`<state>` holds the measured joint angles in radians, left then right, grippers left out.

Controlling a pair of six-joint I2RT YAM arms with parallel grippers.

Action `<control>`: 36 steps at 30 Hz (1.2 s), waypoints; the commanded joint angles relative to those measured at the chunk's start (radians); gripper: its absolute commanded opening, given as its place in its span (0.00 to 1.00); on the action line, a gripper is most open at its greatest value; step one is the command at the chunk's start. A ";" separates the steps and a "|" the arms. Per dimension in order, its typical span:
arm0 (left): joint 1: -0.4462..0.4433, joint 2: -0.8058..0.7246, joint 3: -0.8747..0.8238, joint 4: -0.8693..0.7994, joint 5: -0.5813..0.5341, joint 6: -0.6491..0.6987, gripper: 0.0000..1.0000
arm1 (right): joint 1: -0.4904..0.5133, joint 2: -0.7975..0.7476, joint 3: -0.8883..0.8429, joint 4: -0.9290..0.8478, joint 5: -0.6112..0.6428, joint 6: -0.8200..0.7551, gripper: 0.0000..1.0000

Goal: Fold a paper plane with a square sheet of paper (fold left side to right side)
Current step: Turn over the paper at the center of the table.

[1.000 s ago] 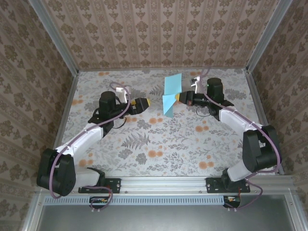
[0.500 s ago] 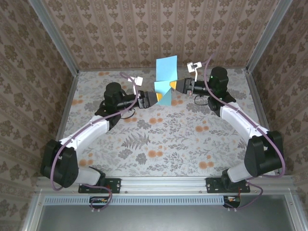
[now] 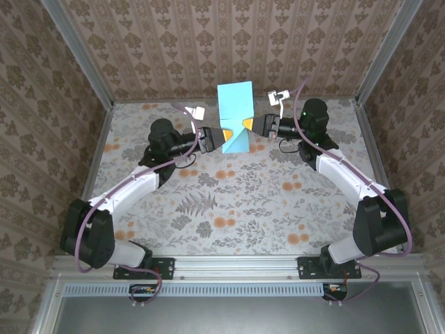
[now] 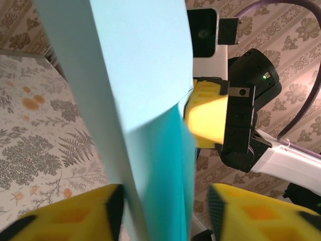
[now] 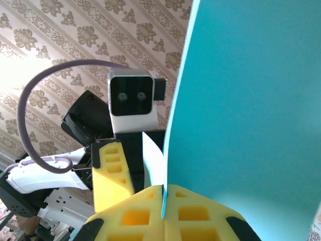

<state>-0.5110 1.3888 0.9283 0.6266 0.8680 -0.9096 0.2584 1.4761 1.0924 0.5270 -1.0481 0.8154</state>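
The thin, matte cyan-blue square sheet of paper (image 3: 235, 117) is held upright in the air above the far part of the floral-patterned table (image 3: 229, 202), clear of its surface, between the two tools. The right tool (image 5: 163, 206) is closed: its yellow foam pads (image 5: 200, 218) meet on one edge of the sheet and clamp it. The left tool (image 4: 165, 211) straddles the opposite edge. Its jaws stand apart with the sheet between them: one pad lies against the paper, and the other stands clear of it. The sheet's upper panel appears lighter than its lower panel.
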 commanded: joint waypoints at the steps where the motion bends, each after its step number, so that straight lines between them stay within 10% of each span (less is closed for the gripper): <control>1: 0.000 -0.023 -0.001 0.052 0.010 -0.003 0.40 | 0.004 -0.034 -0.026 0.026 -0.002 0.003 0.06; 11: 0.002 -0.071 -0.013 -0.060 -0.019 0.067 0.11 | -0.007 -0.053 -0.062 -0.018 0.024 -0.022 0.21; 16: -0.017 -0.130 0.027 -0.424 -0.142 0.273 0.07 | -0.041 -0.140 -0.084 -0.260 0.117 -0.177 0.37; 24: -0.190 -0.136 0.202 -1.103 -0.722 0.569 0.00 | -0.066 -0.294 -0.078 -0.826 0.691 -0.434 0.53; 36: -0.506 0.269 0.589 -1.797 -1.463 0.289 0.00 | -0.088 -0.406 -0.154 -1.050 1.278 -0.369 0.83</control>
<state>-0.9810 1.5856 1.4330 -0.8989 -0.3573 -0.5079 0.1741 1.1126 0.9573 -0.4423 0.0273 0.4271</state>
